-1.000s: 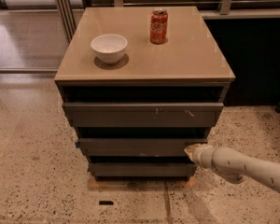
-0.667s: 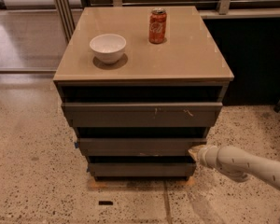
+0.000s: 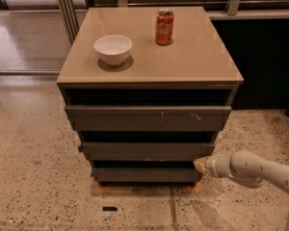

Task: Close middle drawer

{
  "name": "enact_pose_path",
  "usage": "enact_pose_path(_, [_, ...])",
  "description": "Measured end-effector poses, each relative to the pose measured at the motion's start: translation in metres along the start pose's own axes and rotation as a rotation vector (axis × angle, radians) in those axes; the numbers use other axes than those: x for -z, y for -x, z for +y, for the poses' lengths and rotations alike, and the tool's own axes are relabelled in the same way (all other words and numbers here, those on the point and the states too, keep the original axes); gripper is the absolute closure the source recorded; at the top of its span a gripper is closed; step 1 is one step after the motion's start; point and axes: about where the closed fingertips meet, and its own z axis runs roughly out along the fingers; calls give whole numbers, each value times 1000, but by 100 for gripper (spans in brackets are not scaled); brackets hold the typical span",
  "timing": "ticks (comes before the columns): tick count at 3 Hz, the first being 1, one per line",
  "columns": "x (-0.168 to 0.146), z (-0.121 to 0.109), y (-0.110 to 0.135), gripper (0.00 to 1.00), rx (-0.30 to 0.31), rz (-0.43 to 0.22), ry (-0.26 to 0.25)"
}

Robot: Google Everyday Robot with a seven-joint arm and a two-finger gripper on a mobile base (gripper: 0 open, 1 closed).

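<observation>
fingers: together, reading as one pale tapered tip
gripper (image 3: 199, 165): lower right of centre, just under the lower right corner of the middle drawer front, pointing left; contact with the front can't be told
arm (image 3: 253, 170): pale, comes in from the right edge of the frame, low and near level
middle drawer (image 3: 144, 151): centre of the frame, second of three stacked dark grey-brown fronts; plain, no handle; dark gap above it
top drawer front (image 3: 135, 118): just above, wider and taller, pale scratch marks right of centre
bottom drawer front (image 3: 144, 175): just below, narrowest, its right end beside the gripper
counter (image 3: 192, 57): tan top over the drawers, upper half of the frame
bowl (image 3: 113, 48): white, upright, left part of the counter
can (image 3: 164, 27): red, upright, toward the counter's back edge, well apart from the bowl
floor (image 3: 33, 177): speckled, pale
</observation>
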Motion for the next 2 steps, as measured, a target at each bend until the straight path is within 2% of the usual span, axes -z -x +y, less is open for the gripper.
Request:
enact_pose_path(1, [3,18,-9,82,-1,22,78])
enact_pose_path(2, [3,19,-9,59,-1,22,78])
